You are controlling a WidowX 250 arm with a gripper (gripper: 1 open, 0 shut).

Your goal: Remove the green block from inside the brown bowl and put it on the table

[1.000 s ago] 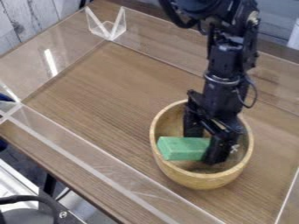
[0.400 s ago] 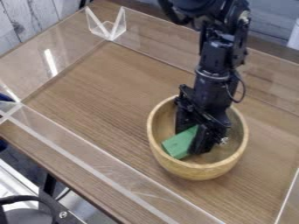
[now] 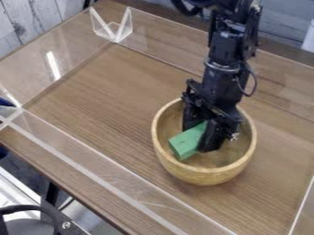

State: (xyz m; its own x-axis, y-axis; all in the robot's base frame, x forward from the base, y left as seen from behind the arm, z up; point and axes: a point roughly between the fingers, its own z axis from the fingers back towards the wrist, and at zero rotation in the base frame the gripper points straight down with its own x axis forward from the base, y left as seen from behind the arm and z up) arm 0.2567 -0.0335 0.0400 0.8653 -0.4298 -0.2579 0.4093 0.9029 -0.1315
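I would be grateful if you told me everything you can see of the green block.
The green block is bright green, with flat faces and straight edges. It sits slanted inside the brown bowl, toward the side nearer the camera's left. The black end effector is closed on its right part, hiding that end. Its material is unclear.

white-edged clear angular holder (image 3: 112, 26) near the far edge, black cable loop (image 3: 37, 214) at the lower left corner

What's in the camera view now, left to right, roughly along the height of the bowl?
Clear acrylic wall → bare wood-grain tabletop → green block inside the brown bowl → black jaws closed on the block's right end.
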